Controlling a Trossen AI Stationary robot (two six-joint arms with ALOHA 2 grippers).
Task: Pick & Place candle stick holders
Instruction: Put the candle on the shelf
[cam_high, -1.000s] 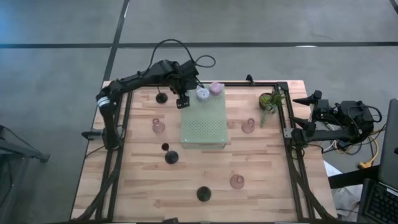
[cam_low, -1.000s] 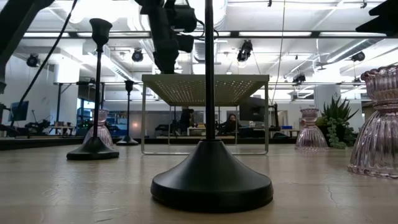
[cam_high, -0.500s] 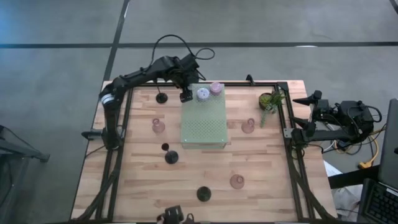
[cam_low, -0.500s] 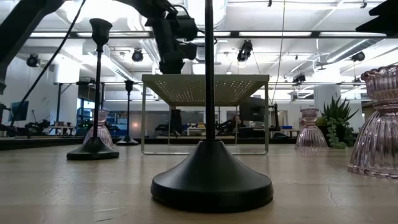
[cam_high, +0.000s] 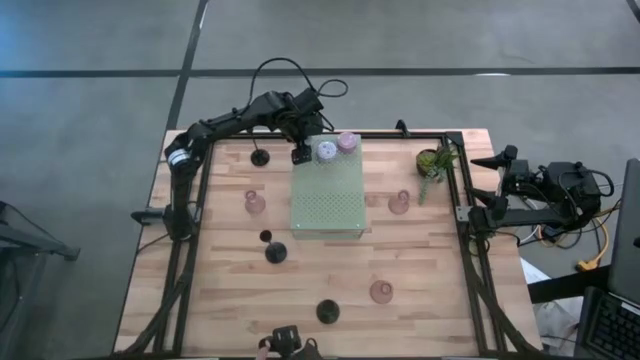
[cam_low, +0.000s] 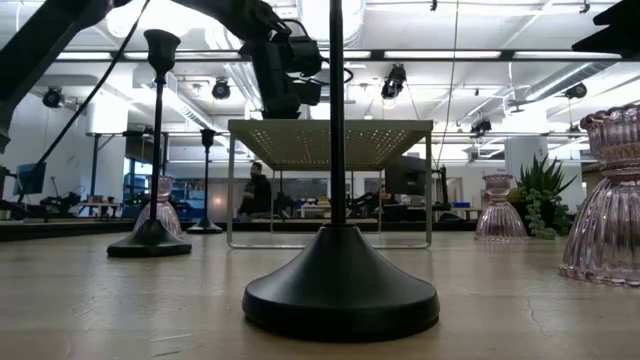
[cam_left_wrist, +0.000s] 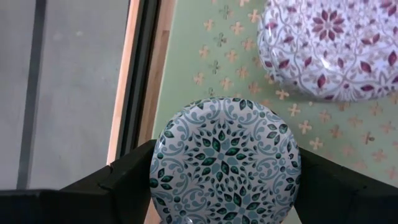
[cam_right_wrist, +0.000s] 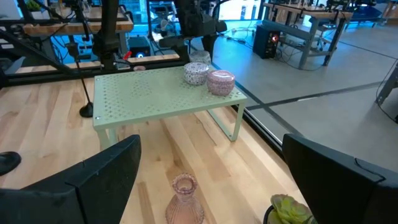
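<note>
A blue round holder (cam_high: 326, 152) and a lilac round holder (cam_high: 347, 141) sit on the far end of the pale green perforated mat (cam_high: 328, 200), a raised stand. My left gripper (cam_high: 300, 153) holds a third round holder at the mat's far left corner, just left of the blue holder. In the left wrist view the third holder (cam_left_wrist: 225, 165) shows between my two fingers (cam_left_wrist: 130, 177), with the blue one (cam_left_wrist: 329, 46) beyond. My right gripper (cam_high: 488, 188) is open and empty off the table's right edge. Black thin-stemmed holders (cam_high: 276, 252) and pink glass holders (cam_high: 256, 203) stand on the table.
More black holders stand at the far left (cam_high: 260, 156) and near edge (cam_high: 328, 311), and pink ones at the right (cam_high: 399, 203) and near right (cam_high: 381, 291). A potted plant (cam_high: 433, 162) stands at the far right. A person (cam_high: 285, 342) shows at the near edge.
My left gripper has gone toward the table's far edge and a little to the right, closer to the blue holder. The two round holders have stayed in place on the mat. A person has come into view at the table's near edge.
</note>
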